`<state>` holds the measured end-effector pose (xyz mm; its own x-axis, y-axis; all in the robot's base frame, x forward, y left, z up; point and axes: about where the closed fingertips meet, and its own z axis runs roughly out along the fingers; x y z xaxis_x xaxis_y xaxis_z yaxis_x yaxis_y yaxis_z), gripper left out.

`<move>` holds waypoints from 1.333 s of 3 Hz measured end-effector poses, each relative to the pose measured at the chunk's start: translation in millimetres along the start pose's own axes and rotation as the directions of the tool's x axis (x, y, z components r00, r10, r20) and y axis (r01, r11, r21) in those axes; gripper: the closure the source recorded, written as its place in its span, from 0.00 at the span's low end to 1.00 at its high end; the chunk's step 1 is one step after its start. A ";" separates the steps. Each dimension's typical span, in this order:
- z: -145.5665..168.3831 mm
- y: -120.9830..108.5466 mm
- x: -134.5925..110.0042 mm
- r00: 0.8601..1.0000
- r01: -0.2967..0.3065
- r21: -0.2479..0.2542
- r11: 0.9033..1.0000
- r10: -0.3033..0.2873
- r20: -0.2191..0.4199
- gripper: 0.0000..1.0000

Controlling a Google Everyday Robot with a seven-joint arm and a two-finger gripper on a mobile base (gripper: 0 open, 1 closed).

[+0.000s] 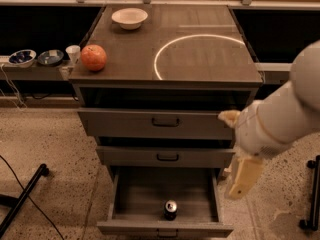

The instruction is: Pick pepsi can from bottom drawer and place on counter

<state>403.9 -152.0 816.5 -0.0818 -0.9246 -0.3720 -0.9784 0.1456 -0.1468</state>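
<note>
The pepsi can [170, 210] stands upright near the front of the open bottom drawer [135, 199] — the only thing in it. The gripper [243, 178] hangs right of the can and higher, outside the drawer's side wall (wide open). Coming in from there it could clip that wall, or the middle drawer [167, 156] jutting above the can — and topple it. Well above the can, the counter [200, 59] carries an orange [94, 57] and a seemingly empty white bowl [129, 18].
</note>
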 end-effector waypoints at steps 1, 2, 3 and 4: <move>25.5 22.6 9.8 1.000 0.017 -0.048 0.999 -0.017 -0.005 0.00; 46.3 12.2 17.2 0.998 -0.003 -0.034 0.999 0.005 0.059 0.00; 105.7 -10.1 19.8 0.984 -0.002 -0.008 1.000 0.004 0.179 0.00; 166.9 -20.0 30.0 0.966 -0.006 -0.009 1.000 0.008 0.259 0.00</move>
<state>452.8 -123.9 655.3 -0.0380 -0.8009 -0.5975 -0.9795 0.1482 -0.1362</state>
